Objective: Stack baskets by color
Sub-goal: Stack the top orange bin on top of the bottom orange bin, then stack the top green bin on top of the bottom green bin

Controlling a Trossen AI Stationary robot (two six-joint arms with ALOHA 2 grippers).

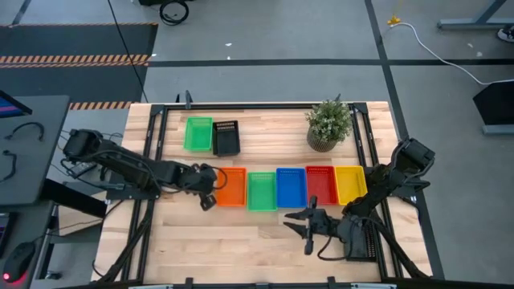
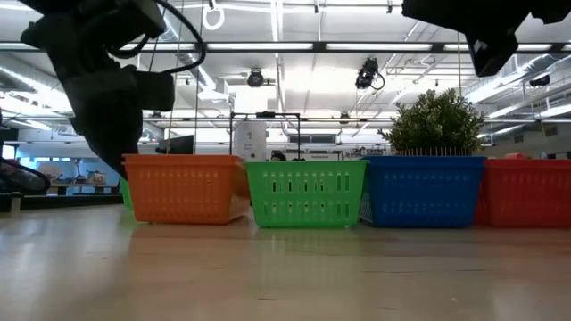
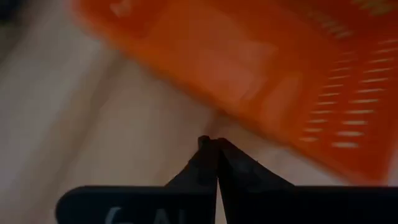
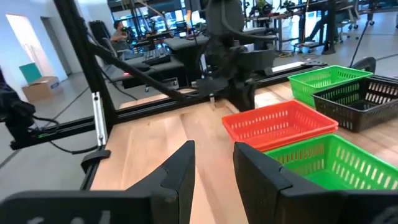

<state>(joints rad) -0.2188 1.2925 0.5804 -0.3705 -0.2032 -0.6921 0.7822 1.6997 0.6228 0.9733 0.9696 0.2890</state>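
My left gripper (image 1: 207, 191) sits at the outer end of the orange basket (image 1: 232, 186), fingers clenched together on nothing; in the left wrist view the tips meet just short of the basket's wall. The right gripper (image 1: 307, 225) waits released, near the table's front edge, just in front of the blue basket (image 1: 291, 186).

The orange basket heads a row: green (image 1: 261, 190), blue, red (image 1: 321, 184) and yellow (image 1: 350, 183) run side by side away from it. Behind it, toward the far edge, lie a second green basket (image 1: 197, 133) and a black one (image 1: 226, 137); the plant (image 1: 328, 124) stands well off along that edge.

To do this step well, I judge I should open the fingers first, straddle the orange rim, one finger inside and one outside, then close gently.

The baskets are thin moulded plastic, rectangular, with slotted walls that taper downward. They likely flex and slide on the smooth pale wood table (image 1: 185, 249), so a pinch beats a push.
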